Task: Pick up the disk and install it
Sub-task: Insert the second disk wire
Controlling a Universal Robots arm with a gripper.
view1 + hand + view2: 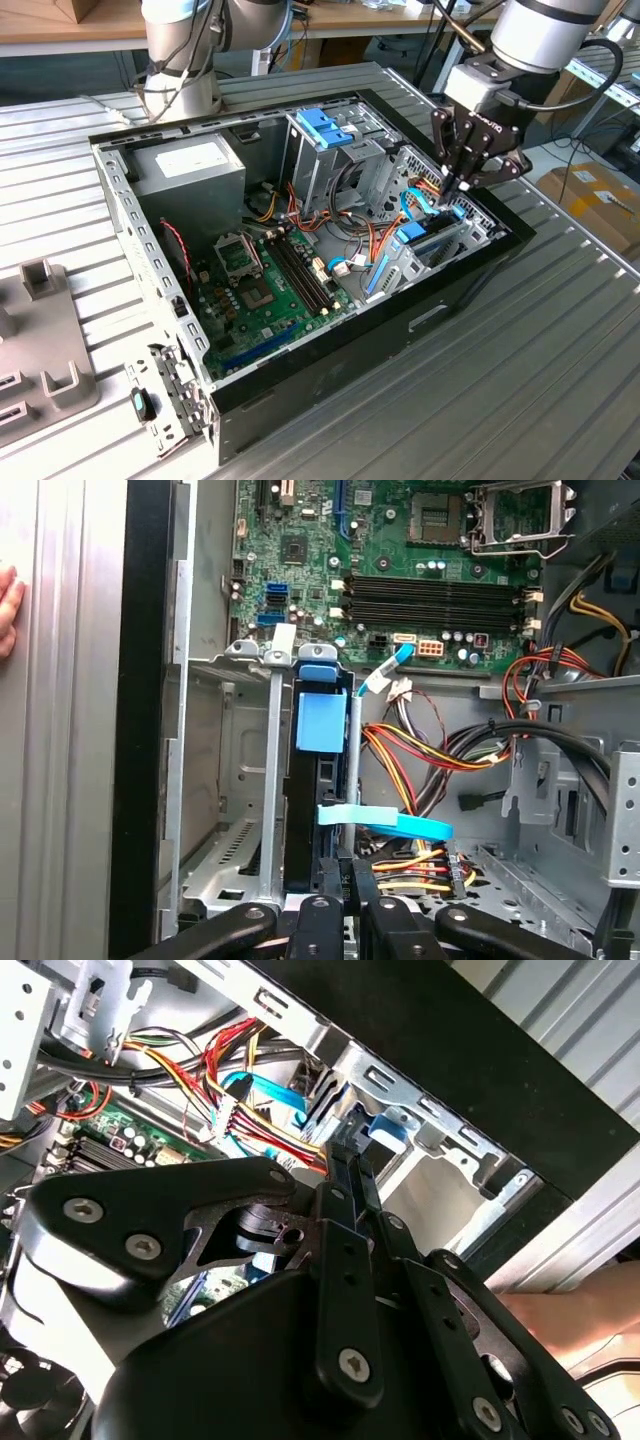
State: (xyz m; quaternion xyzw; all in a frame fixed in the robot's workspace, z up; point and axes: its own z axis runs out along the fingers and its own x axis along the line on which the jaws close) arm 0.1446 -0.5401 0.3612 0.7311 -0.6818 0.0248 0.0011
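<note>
One disk (318,780), dark with blue rails, stands on edge in the metal drive bay (225,770) at the open computer case's (470,275) front corner. The gripper (463,182) hovers directly over its end, fingers drawn close together, though whether they pinch it I cannot tell. Nearby cables (420,760) might snag; skewed pressure could jam the rails.

Silver-grey arm (545,30), black screw-studded linkage end effector (466,178), black cable.
</note>
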